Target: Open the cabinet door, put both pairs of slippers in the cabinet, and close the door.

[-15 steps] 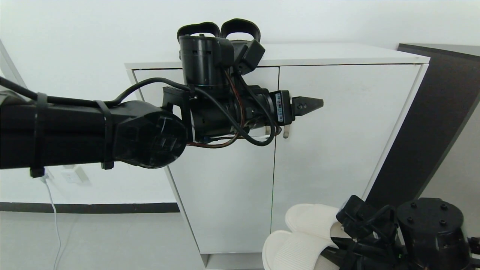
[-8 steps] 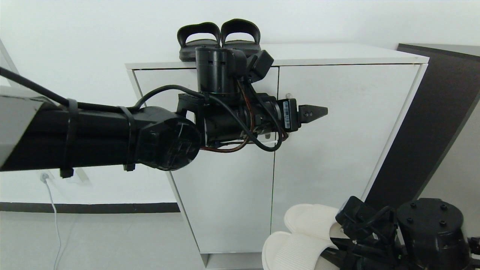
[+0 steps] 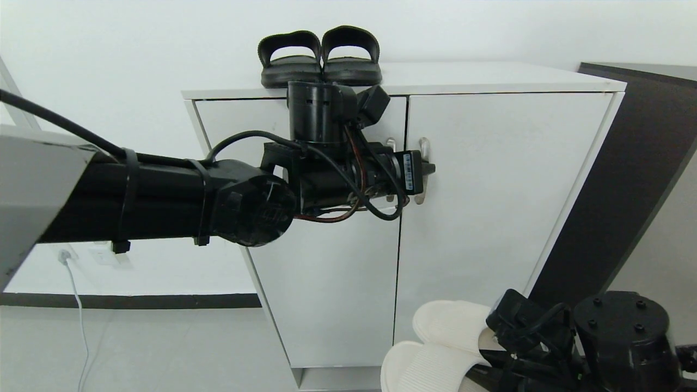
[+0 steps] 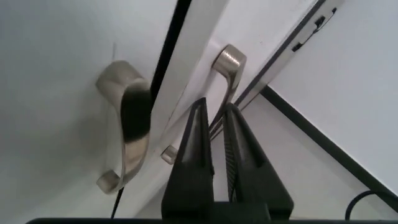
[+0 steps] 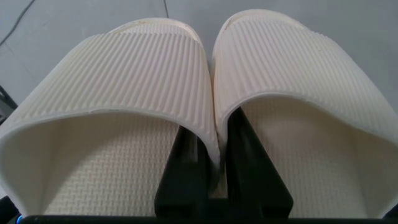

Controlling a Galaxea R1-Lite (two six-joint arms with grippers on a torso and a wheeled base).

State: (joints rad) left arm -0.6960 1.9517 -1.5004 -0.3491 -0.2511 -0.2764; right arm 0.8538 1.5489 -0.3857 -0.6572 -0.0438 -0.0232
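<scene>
The white cabinet (image 3: 490,179) has both doors closed. A pair of black slippers (image 3: 320,54) rests on its top, near the left end. My left gripper (image 3: 430,169) is at the right door's metal handle (image 3: 423,148). In the left wrist view its fingers (image 4: 199,124) stand shut with only a thin slit, and that handle (image 4: 227,61) runs in line with the slit. The other handle (image 4: 124,134) lies beside it across the door gap. Low at the right, my right gripper (image 3: 493,340) is shut on the inner walls of the white slippers (image 5: 205,93), held side by side.
A dark panel (image 3: 615,207) leans along the cabinet's right side. A white wall with a socket and a hanging cable (image 3: 76,305) lies left of the cabinet. Grey floor (image 3: 136,348) spreads below.
My left arm has come down and pulled left, bringing its gripper from in front of the right door onto that door's handle. The black slippers now show fully. The right arm has barely moved.
</scene>
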